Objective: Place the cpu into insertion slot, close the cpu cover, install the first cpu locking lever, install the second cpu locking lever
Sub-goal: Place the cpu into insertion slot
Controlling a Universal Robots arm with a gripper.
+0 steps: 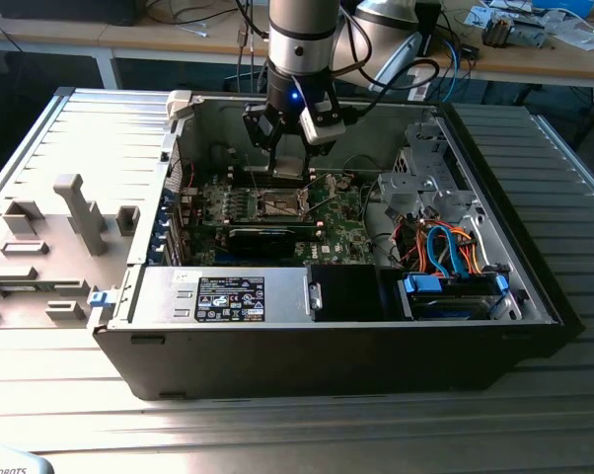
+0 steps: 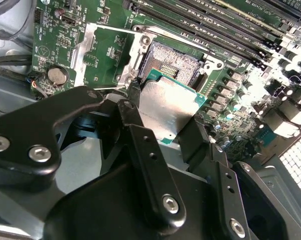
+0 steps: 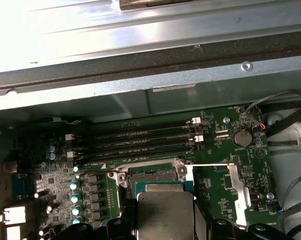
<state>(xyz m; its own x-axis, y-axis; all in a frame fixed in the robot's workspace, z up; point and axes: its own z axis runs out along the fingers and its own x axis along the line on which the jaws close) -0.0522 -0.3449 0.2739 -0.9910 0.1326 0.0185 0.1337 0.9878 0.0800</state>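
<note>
Closest to us in the second wrist view are the black links and screw heads of the gripper (image 2: 165, 120). Its fingers (image 2: 140, 137) are clamped on opposite edges of the cpu (image 2: 168, 107). They cover the chip's near part, so we see just its dull silver top and a thin green edge. It hangs tilted over the near rim of the insertion slot (image 2: 173, 62); whether the two touch we cannot tell. In the first wrist view the chip is cut off by the picture's edge and hides part of the socket. The cpu cover (image 2: 83, 52) lies flipped open beside the slot, and the green motherboard (image 2: 50, 30) shows through its cut-out middle.

Around the socket we see parallel memory slots (image 2: 215, 22) on one side and a round coin battery (image 2: 56, 75) beyond the open cover. In the exterior view the arm reaches down into an open computer case (image 1: 307, 360) lying on a ribbed metal table (image 1: 534, 434). A long black card (image 1: 267, 235) lies across the board just in front of the gripper. Orange and blue cables (image 1: 445, 247) fill the case toward the exterior view's right. A grey fixture (image 1: 80, 212) sits on the table at the exterior view's left. A black-and-white label (image 1: 230, 297) is stuck on the metal box at the case's front; its print is too small for us to read.
</note>
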